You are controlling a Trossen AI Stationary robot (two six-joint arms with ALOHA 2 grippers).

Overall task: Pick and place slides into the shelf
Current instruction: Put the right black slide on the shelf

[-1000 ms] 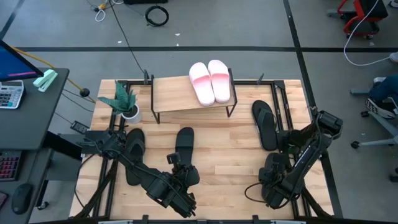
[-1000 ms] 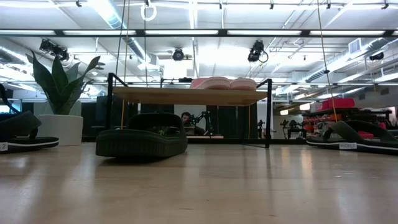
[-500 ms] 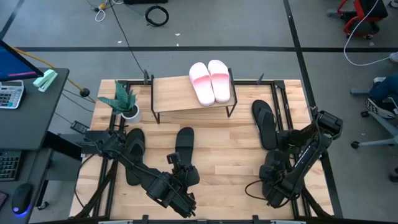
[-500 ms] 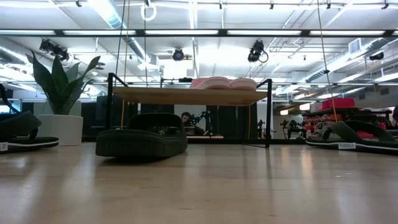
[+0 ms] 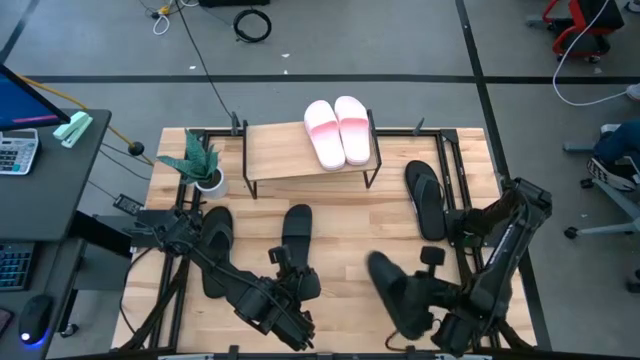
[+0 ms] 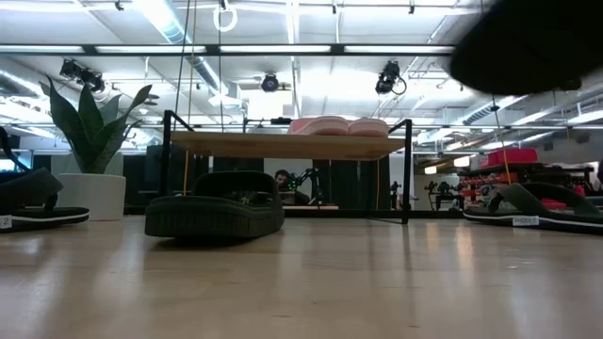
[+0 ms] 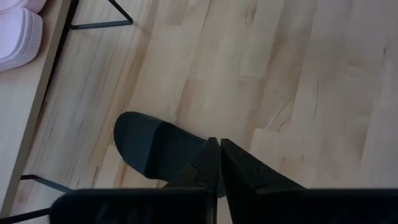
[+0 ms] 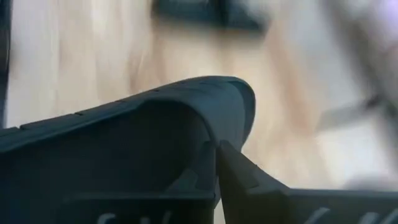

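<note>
One black slide [image 5: 393,293] hangs clamped in the right gripper [image 5: 428,300], lifted off the surface well in front of the shelf [image 5: 290,150], so carrying it onto the shelf likely comes next.

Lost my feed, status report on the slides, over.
Right gripper shut on a black slide, lifted off the table. Left gripper shut, idle over another black slide. Pink pair on the shelf. Path looks open.
</note>
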